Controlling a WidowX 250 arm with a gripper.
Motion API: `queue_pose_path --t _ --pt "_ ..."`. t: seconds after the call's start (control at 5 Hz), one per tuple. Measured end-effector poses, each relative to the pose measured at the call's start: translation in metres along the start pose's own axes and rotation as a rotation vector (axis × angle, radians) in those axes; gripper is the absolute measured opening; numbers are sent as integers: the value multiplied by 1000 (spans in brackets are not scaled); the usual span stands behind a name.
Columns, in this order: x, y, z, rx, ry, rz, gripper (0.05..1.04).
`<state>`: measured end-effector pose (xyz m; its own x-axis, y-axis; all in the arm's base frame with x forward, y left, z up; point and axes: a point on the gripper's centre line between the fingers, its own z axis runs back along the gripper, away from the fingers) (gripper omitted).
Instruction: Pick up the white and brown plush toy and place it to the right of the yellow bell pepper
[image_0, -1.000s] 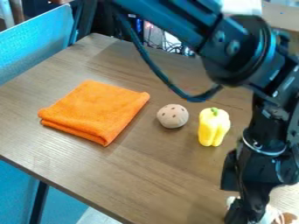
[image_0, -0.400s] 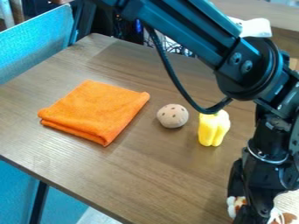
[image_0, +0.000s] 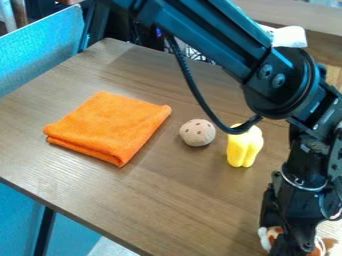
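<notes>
From where I stand, this looks like a robotics lab or an office-like workroom: a black robot arm (image_0: 200, 37) reaches over a plain wood-grain table (image_0: 180, 200), a blue panel (image_0: 40, 57) stands along one side, and loose cables (image_0: 192, 54) tangle in the dark space beyond the table's far edge.

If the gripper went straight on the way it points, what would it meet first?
Probably the white and orange-brown object by the gripper, though depth is unclear; they may already touch.
</notes>
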<state>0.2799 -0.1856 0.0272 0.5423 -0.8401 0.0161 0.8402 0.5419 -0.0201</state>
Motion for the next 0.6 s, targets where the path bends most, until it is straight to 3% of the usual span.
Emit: queue_pose_path --t 0.2,0.4,0.6 --pt "-12 -4 13 18 -28 160 649" --pt "-13 -4 36 46 -120 268 648" --pt "-8 7 53 76 -130 425 648"
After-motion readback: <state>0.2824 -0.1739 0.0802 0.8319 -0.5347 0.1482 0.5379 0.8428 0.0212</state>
